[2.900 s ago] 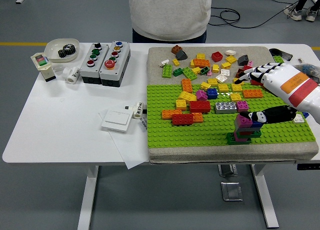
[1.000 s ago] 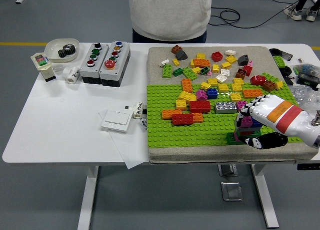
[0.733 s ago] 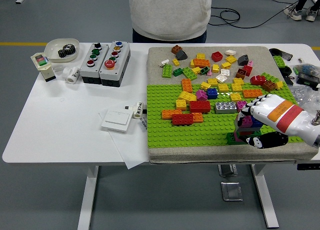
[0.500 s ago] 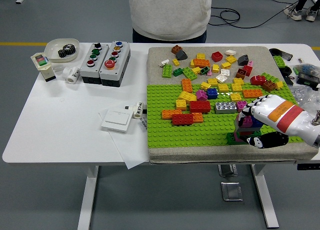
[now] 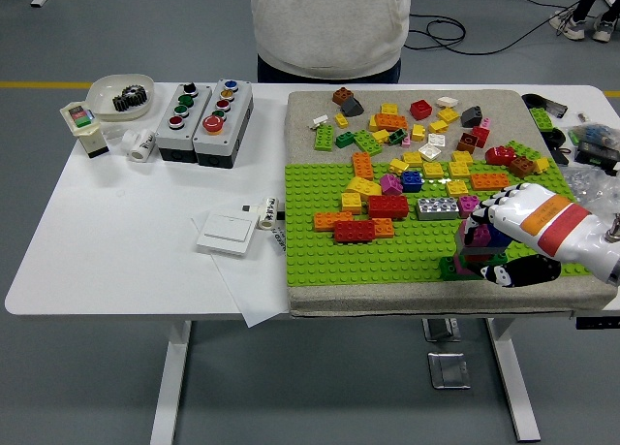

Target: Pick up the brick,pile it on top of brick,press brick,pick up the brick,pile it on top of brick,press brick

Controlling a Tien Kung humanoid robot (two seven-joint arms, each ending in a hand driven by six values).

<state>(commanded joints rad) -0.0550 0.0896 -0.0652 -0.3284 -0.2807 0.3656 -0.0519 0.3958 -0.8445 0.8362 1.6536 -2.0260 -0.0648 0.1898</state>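
1. The right hand (image 5: 506,234) is reaching in from the right edge and lying over the stack (image 5: 473,253) near the front right of the green baseplate (image 5: 387,256).
2. Its white fingers (image 5: 492,215) are curling over the stack's top while the black thumb (image 5: 513,270) is sitting at the stack's near side; the hand is pressing down on the stack.
3. The stack is showing a dark green brick (image 5: 455,268) at the bottom, touching the baseplate, with pink and blue bricks above it, partly hidden by the fingers.
4. The baseplate is lying on a grey mat (image 5: 310,111) that is covering the right half of the white table (image 5: 126,232).
5. Loose bricks are lying on the baseplate left of the stack: a red brick (image 5: 387,206), another red one (image 5: 354,232) in front of it, an orange brick (image 5: 331,220) and a grey brick (image 5: 437,208) just left of the fingers.
6. More small bricks in yellow, orange, red, green and brown are lying scattered on the mat's far part.
7. On the left of the table, two button boxes (image 5: 204,120) are standing side by side, a white bowl (image 5: 119,96) holding a dark gear is sitting farther left, and a white switch (image 5: 227,233) is lying nearer the front.
8. A person in a light top (image 5: 327,23) is standing at the far side; no hands of theirs are showing.
9. The left arm is out of view.
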